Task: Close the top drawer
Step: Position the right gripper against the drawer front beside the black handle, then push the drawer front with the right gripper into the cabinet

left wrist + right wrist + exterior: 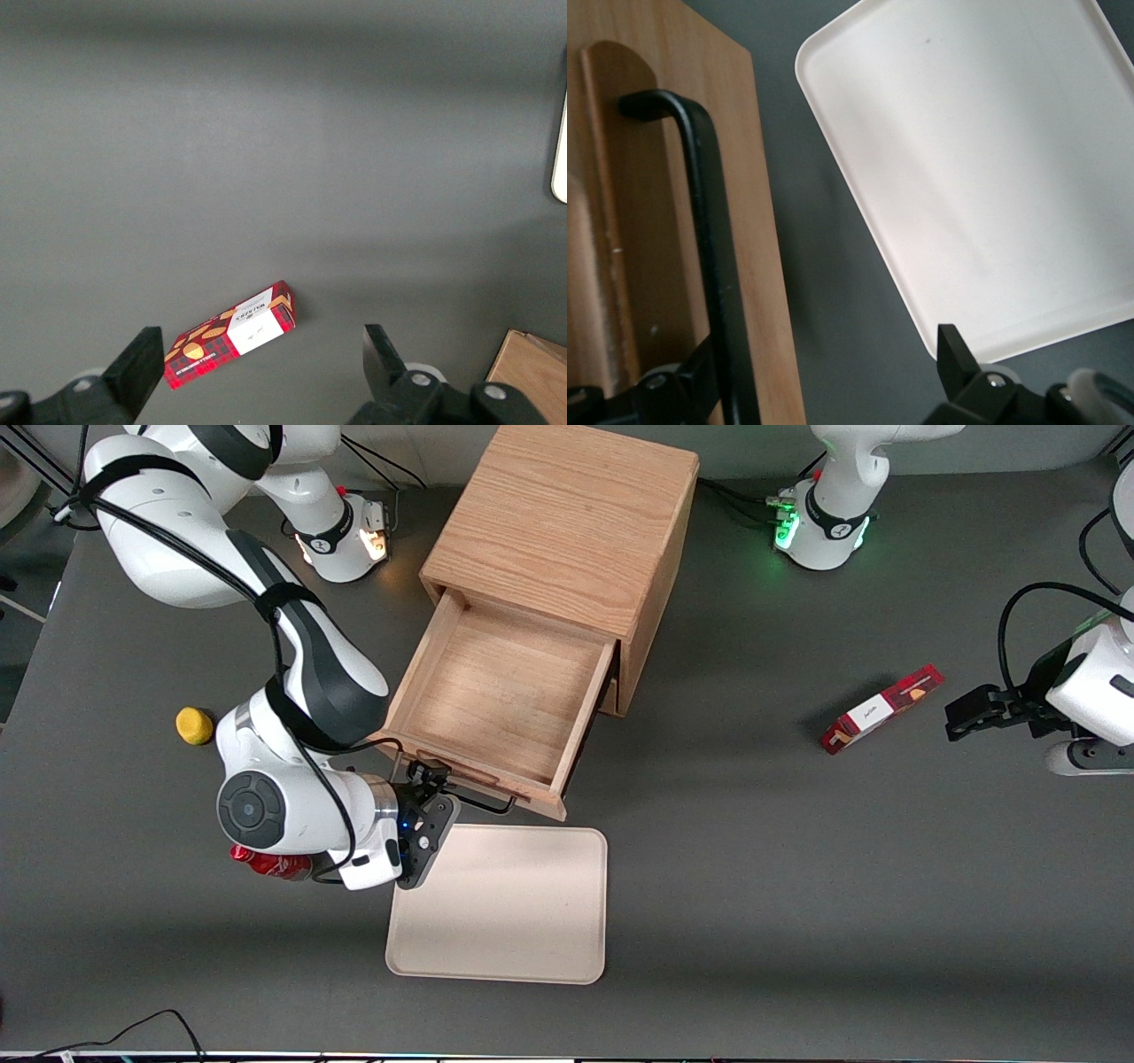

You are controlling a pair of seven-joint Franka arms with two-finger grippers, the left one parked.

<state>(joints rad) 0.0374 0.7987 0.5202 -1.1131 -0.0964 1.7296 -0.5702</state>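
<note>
Jaws (432,786): wide open, holding nothing. One finger (700,376) sits right by the handle; the other finger (957,359) is out over the bare desk near the tray. Only the finger tips show in the wrist view.
Handle (709,257): a black wire bar on the drawer front. Whether the finger touches it is hard to tell.
Drawer (496,691): the top one, pulled far out of the cabinet, nothing inside it.
Lower drawer: hidden under the top one.
Cabinet (567,522): light wood, in the middle of the desk.
Tray (505,908): pale, just in front of the drawer, nearer the front camera.
Red thing (266,864): a bottle, partly hidden under the arm.
Yellow thing (194,725): small, toward the working arm's end.
Box (881,708): red, lying flat toward the parked arm's end.
Desk (797,868): dark grey.
</note>
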